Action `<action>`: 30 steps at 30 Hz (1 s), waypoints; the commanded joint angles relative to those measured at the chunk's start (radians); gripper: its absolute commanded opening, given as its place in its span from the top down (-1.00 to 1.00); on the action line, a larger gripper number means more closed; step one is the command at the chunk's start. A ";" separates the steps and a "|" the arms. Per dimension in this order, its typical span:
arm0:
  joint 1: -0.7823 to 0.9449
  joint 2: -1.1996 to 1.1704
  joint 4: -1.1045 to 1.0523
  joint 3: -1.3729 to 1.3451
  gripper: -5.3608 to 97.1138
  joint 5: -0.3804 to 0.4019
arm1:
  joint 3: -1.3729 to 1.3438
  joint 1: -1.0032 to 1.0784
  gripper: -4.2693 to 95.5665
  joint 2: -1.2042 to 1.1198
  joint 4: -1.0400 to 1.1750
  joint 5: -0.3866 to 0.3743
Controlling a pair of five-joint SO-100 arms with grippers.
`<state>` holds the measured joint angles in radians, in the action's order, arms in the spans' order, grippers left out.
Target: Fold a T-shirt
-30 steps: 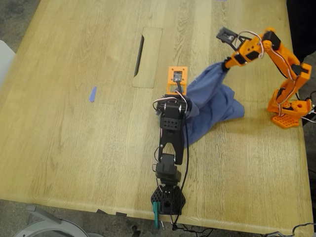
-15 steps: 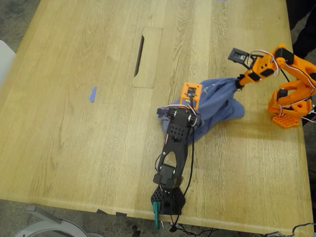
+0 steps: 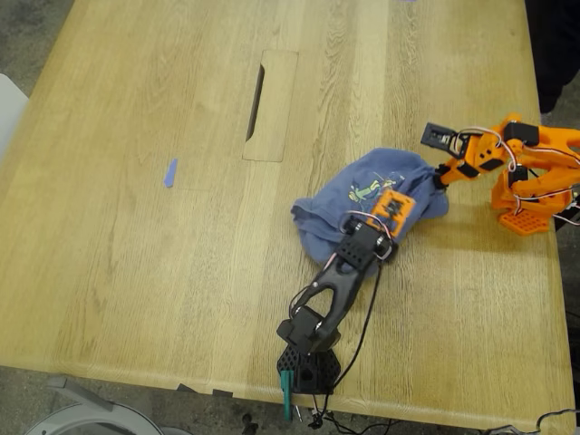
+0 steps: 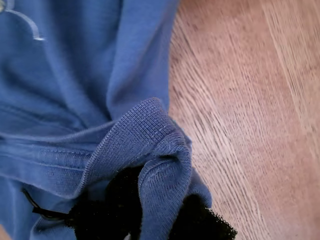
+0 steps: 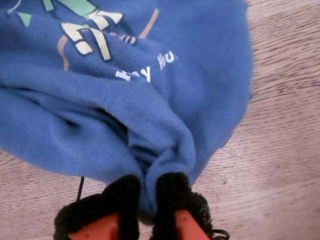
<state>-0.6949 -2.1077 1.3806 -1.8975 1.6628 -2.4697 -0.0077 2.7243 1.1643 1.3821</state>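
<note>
T-shirt point(image 3: 362, 204) dragged lower, bunched, print point(image 3: 367, 190) now showing, both arms retracted

A pale wooden table point(image 3: 136, 227) holds the bunched blue T-shirt point(image 3: 362, 204), a small scrap of blue tape point(image 3: 169, 172), and both arm bases at its edges.

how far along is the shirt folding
Early. Done: both grippers have a pinch of the T-shirt. In hand: my first gripper and my second gripper each hold a fold of cloth. Left: the shirt lies bunched on the table, so spreading flat and all folds remain.
</note>
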 commanded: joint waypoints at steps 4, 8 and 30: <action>-0.100 -0.071 -0.120 -0.106 0.90 0.009 | -0.150 -0.041 0.78 0.130 -0.034 -0.002; -0.143 -0.069 -0.160 -0.161 0.90 0.011 | -0.262 -0.095 0.77 0.287 0.041 -0.003; -0.061 -0.114 -0.198 -0.235 -0.01 0.034 | -0.261 0.014 0.87 0.414 0.179 0.002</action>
<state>-0.7609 -2.1384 1.1612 -2.1783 1.6874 -2.7980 -0.0046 3.1554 1.3361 1.3760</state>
